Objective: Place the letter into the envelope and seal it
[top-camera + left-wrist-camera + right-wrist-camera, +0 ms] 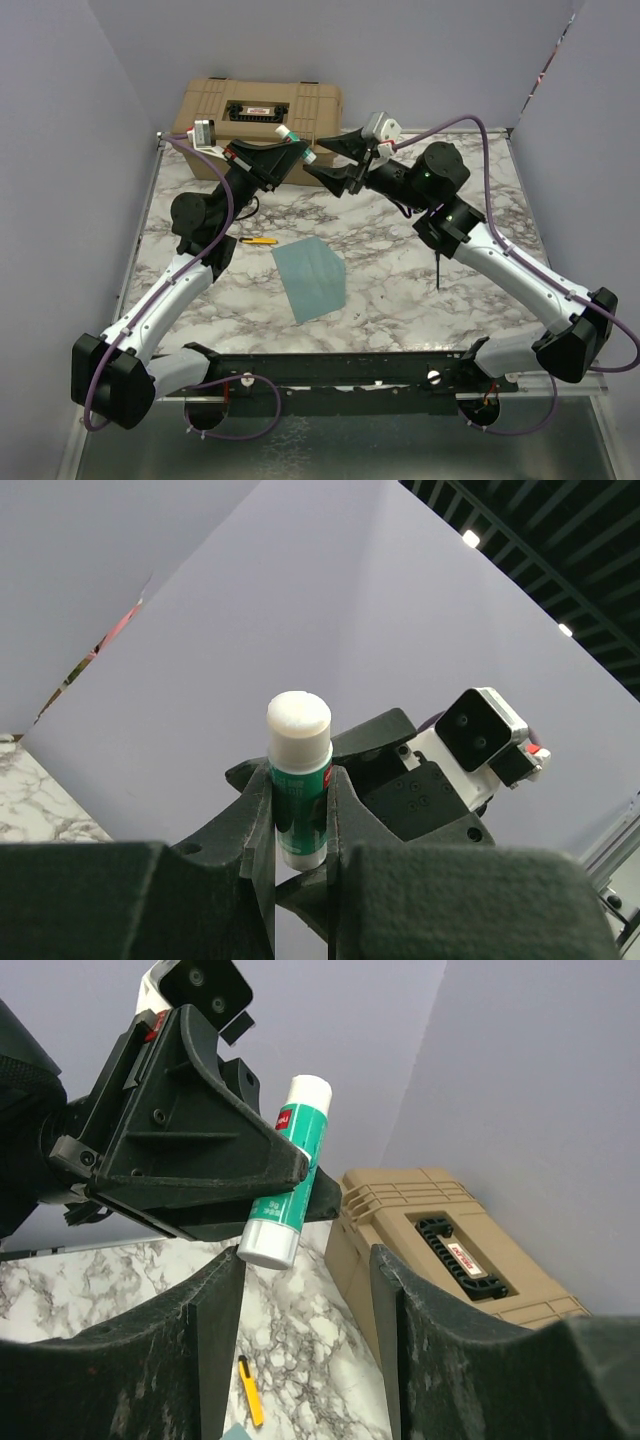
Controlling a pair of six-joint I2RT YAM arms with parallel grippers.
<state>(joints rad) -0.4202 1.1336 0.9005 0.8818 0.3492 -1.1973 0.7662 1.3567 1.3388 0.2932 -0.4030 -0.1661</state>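
Left gripper (300, 815) clamps a glue stick (298, 775) aloft; right gripper (305, 1285) gapes empty at its three o'clock; envelope (312, 278) lies flat at six o'clock, letter unseen, probably inside; sealing is in hand; next, the right must close squarely on the stick's free end.

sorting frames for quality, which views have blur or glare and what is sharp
Top external: even light, envelope crisp. Left wrist: glue stick sharp, left end effector fingers blurred, ceiling lamps glare top right. Right wrist: right end effector fingers soft, tan case sharp.
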